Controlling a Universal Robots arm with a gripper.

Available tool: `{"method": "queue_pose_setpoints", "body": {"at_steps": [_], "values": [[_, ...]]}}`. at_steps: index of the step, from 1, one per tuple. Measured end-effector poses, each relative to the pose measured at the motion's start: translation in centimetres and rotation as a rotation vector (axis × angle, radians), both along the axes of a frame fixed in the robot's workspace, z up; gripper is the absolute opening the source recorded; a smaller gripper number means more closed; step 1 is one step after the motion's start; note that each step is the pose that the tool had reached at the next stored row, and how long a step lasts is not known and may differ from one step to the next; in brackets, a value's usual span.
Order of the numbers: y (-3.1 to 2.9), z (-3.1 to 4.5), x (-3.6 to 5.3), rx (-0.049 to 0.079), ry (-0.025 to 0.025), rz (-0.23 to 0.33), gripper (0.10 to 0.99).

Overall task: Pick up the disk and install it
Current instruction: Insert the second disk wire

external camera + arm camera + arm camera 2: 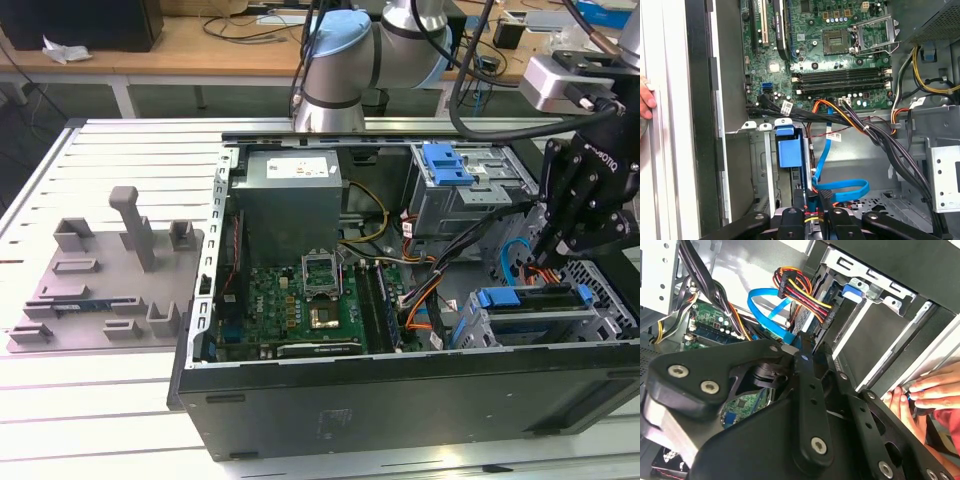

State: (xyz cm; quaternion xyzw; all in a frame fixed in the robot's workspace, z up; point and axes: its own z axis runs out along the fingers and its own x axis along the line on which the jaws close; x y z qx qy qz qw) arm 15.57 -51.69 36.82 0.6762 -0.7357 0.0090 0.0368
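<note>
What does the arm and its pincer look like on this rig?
The arm has silver tube segments with pale blue caps at its joints, and black cables run along it. Near the wrist sits a silver-grey box. The pincer is matte black with white lettering on its body; in the second wrist view its linkage bars are flat, joined by silver screws.

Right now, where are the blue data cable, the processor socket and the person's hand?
blue data cable (860, 190), first wrist view, on its loop.
processor socket (837, 41), first wrist view, socket centre.
person's hand (932, 390), second wrist view, mid-hand.
</note>
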Motion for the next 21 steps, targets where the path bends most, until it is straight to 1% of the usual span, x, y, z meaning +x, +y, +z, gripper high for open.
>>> {"method": "queue_pose_setpoints", "body": {"at_steps": [1,2,3,6,11,12,15,16,17,18,19,21], "values": [[0.00,-0.01,0.00,0.000,0.0000,0.000,0.243],[0.00,-0.02,0.00,0.000,0.0000,0.000,0.176],[0.00,-0.02,0.00,0.000,0.0001,0.000,0.161],[0.00,-0.03,0.00,0.000,0.0008,0.000,0.161],[0.01,-0.04,-0.01,0.000,0.0005,0.000,0.161],[0.01,-0.05,-0.11,0.001,-0.0035,0.001,0.161],[0.01,-0.04,-0.49,0.000,-0.0203,0.004,0.161],[0.00,-0.04,-0.68,0.000,-0.0281,0.006,0.161],[0.00,-0.04,-0.81,0.000,-0.0326,0.006,0.161],[0.00,-0.04,-1.07,0.000,-0.0441,0.007,0.161],[-0.05,-0.04,-1.23,0.000,-0.0605,0.007,0.161],[-0.15,-0.04,-1.33,0.000,-0.0818,0.008,0.161]]}}
